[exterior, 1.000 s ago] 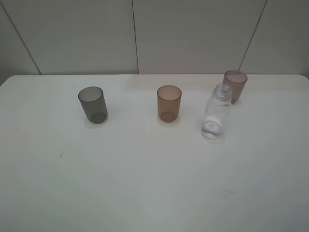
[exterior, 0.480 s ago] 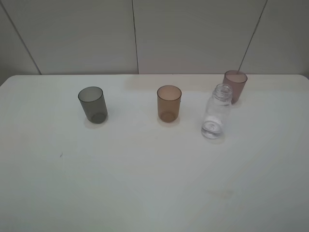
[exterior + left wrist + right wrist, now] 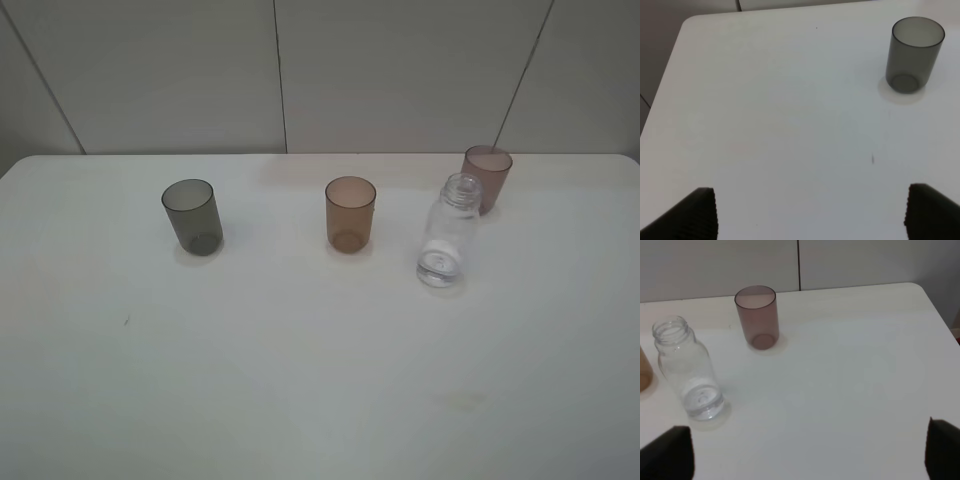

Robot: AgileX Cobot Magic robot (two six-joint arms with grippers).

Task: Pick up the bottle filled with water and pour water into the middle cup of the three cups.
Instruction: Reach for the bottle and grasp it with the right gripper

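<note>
Clear colourless plastic bottle [image 3: 447,232], rounded at the shoulders and capless, stands upright exactly where it stood a second ago. Nothing on the table has shifted, so by my reading the pick-up has not begun and the whole task lies ahead. A shallow layer of water seems to lie at its base; the rest looks empty. It stands on the right part of the white table [image 3: 300,380], between the translucent orange-brown tumbler [image 3: 350,214] — the middle cup — and the pink-mauve tumbler [image 3: 486,178], near both and touching neither. The smoky grey tumbler [image 3: 192,216] stands well apart on the left. All three cups are upright and look empty. The right gripper [image 3: 805,450] has its fingers spread wide and holds nothing, with the bottle ahead of it and off to one side. The left gripper [image 3: 811,214] is likewise spread wide over bare table, facing the smoky grey tumbler.
</note>
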